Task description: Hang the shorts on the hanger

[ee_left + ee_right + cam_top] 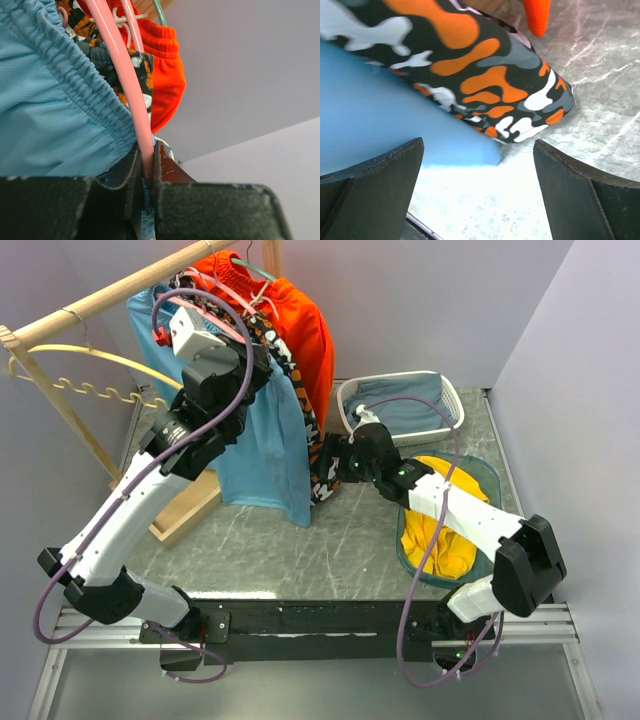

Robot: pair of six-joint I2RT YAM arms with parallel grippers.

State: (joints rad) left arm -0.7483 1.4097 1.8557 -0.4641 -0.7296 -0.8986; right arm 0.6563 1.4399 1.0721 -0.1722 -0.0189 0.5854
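The light blue shorts (262, 452) hang from the rack, their gathered waistband (75, 65) lying against the pink hanger (125, 85). My left gripper (148, 172) is up at the rack (248, 358), shut on that hanger's pink bar, with blue fabric just left of the jaws. In the top view the arm hides most of the hanger. My right gripper (477, 195) stands open low by the hems (328, 468), nothing between its fingers. A corner of the blue shorts (380, 120) and the camouflage shorts (490, 80) lie just ahead of it.
Camouflage shorts (142, 67) and an orange garment (305, 335) hang on the wooden rail (110, 295) behind the blue pair. A yellow hanger (90, 355) hangs at left. A white basket (452, 400) holds grey-blue cloth. A teal bin (492, 478) holds yellow cloth under my right arm.
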